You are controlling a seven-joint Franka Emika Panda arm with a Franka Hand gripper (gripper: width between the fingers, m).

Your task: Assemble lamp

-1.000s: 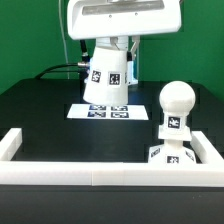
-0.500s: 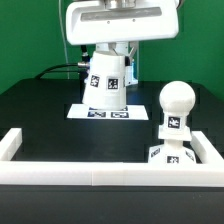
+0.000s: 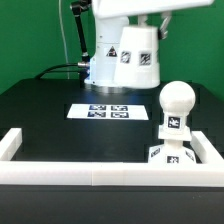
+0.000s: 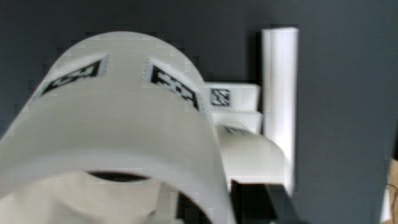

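Above black table (image 3: 40,110), my gripper (image 3: 135,22) carries the tagged shade (image 3: 135,55) tilted, narrow end up; grip hidden, cannot tell. Tags show no legible writing.

Bright, even light from above; my exterior view is a bit soft w/ no clear glare on the bulb (image 3: 176,101). Wrist view: shade (image 4: 125,140) up close, soft & blurred.

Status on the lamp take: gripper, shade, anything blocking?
Gripper in view above the shade, which hangs tilted in the air. Bulb stands on the base. Nothing in between.
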